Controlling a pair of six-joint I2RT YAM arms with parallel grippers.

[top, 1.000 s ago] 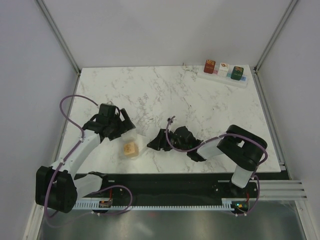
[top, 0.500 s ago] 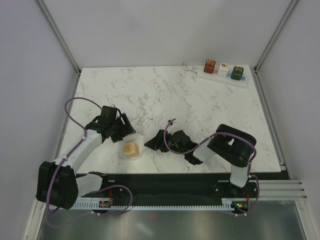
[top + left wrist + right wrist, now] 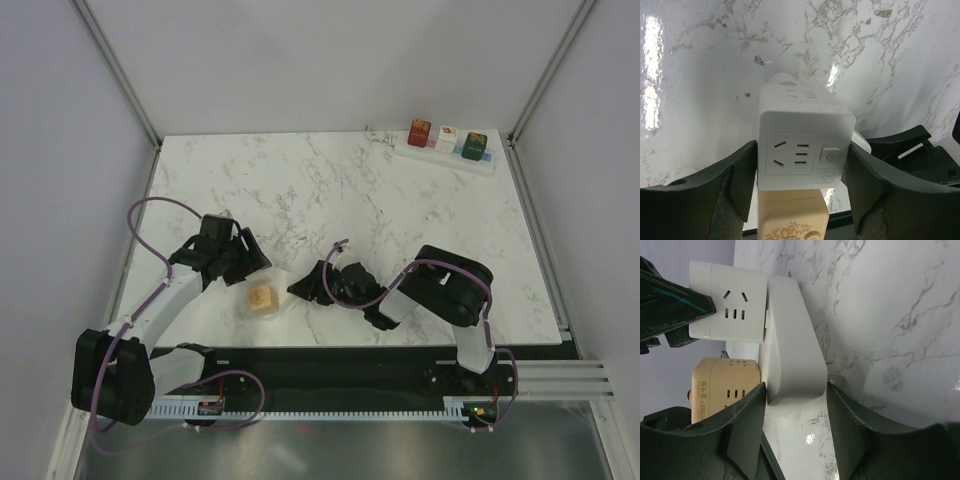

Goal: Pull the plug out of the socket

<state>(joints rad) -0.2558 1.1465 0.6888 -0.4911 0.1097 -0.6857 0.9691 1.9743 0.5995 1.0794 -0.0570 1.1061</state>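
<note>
Socket (image 3: 790, 340): clamped across narrow width by right tool (image 3: 795, 410), fingers flush on both sides. Long axis runs straight ahead of that tool, over counter (image 3: 400, 220). White cube plug (image 3: 805, 145): gripped by left tool (image 3: 802, 185), both fingers touching. Beige cube plug (image 3: 725, 385): beside it, ungripped. Judgement: plug exits square to socket face, toward left tool; left pulls, right braces.

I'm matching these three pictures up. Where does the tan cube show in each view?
Top external: tan cube sits lower left of centre.
Left wrist: bottom centre, cut off by the edge, just below the white cube.
Right wrist: lower left, left of the strip.
Shared landmark: the white cube right beside it.
</note>
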